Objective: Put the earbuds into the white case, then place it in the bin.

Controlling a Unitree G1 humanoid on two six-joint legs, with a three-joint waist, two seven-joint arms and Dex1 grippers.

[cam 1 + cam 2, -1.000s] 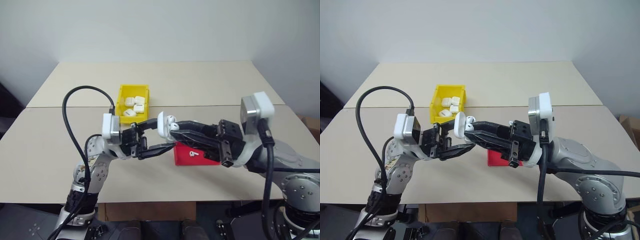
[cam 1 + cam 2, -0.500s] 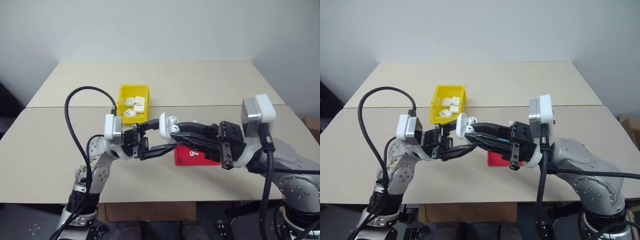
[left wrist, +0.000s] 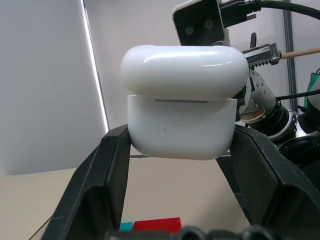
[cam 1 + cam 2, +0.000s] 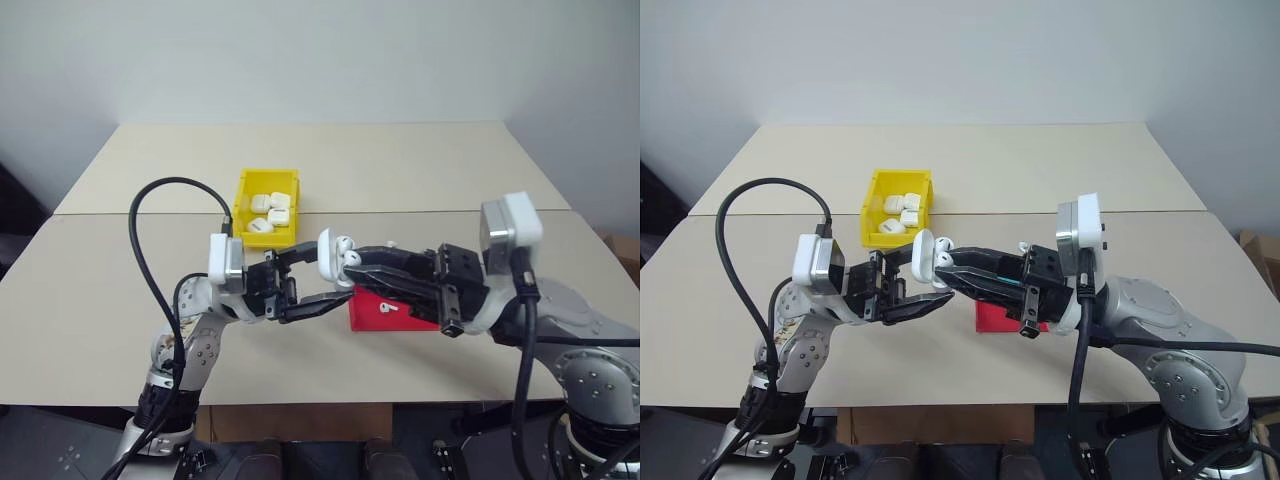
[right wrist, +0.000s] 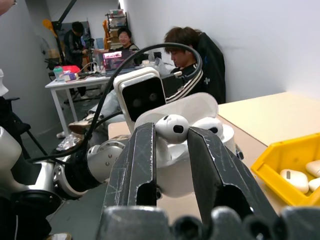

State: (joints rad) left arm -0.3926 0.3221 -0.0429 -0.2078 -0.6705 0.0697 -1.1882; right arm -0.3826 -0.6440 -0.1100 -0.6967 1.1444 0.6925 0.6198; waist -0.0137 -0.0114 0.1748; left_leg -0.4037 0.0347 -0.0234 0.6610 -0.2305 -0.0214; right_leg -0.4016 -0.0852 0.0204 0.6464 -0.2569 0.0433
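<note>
Table (image 4: 420, 165) carries the yellow bin (image 4: 244, 203) near its middle seam, already w/ several white cases inside; a red tray (image 4: 385, 310) sits toward the front edge, one loose earbud lying on it.

Both arms meet in mid-air above the front half, between bin and tray. Left gripper (image 4: 318, 285) is clamped on the white case (image 3: 182, 110), fingers squeezing the lower body from both sides, lid up. Right gripper (image 5: 172, 135) is pinched narrow on one earbud (image 5: 172, 128), tip right at the case mouth.

Risks, biggest first:
- Case is off the table entirely; if the left grip slips under the push from the right, it drops, prob. onto the tray or front edge.
- Earbud is glossy and tiny; a skewed entry could pop it out of the pinch.
- Lid angle is hard to judge from the wrist views; it may be partly down over the sockets, so the bud could jam against it instead of seating.
- 2nd bud is already in the case; the one on the tray doesn't need fetching.
</note>
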